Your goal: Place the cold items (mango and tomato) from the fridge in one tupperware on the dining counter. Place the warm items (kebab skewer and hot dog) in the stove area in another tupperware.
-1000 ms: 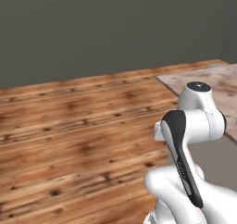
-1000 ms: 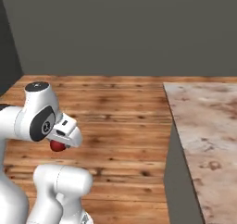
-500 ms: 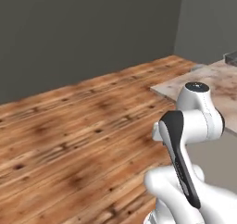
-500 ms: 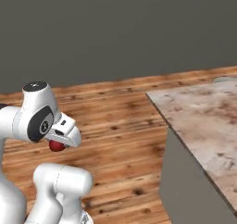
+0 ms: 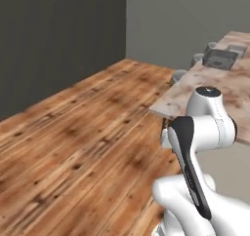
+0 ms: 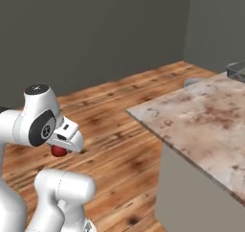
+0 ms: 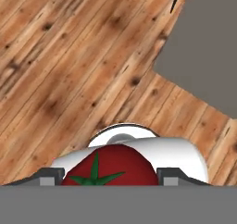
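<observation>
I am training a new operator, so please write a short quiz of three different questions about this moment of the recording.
1. True or false: the gripper holds the tomato.
2. What lies on the far end of the dining counter? A) a grey tupperware B) a mango C) a kebab skewer
3. Fill in: the floor beside the counter is made of ____ planks.

Key: 1 true; 2 A; 3 wooden

Light: even, soft, diffuse | Shadows: faint, none sharply cast on wooden floor [image 5: 73, 147] | Glare: none | Sharpness: slightly soft, rendered, no edge distortion noted
</observation>
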Available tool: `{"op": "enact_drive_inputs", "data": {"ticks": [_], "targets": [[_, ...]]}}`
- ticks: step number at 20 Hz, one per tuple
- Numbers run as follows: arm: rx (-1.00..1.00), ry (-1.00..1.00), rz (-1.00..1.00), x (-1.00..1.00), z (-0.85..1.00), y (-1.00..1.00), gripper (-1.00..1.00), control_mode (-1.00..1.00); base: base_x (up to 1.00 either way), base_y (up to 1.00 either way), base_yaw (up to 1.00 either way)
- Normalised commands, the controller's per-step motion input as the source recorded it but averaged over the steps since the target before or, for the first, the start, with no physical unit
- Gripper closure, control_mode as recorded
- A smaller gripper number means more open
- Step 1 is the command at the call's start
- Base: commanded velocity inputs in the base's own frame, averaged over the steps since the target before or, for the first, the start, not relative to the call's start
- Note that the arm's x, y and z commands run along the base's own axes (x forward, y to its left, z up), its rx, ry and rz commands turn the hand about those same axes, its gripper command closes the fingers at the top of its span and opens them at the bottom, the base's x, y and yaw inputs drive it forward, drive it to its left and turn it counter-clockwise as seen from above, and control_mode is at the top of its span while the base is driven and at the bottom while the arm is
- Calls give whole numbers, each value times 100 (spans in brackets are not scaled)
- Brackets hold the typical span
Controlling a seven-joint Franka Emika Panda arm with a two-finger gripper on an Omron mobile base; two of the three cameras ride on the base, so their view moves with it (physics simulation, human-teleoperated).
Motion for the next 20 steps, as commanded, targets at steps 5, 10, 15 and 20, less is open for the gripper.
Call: {"op": "enact_drive_inputs", "data": {"ticks": [5,10,15,20], "targets": [[0,0,0,0,0,0,100,100,47,97,-57],[0,0,0,0,0,0,100,100,54,100,-55],[0,0,0,0,0,0,100,100,63,100,-56],[0,0,0,0,0,0,100,100,68,92,-59]]}}
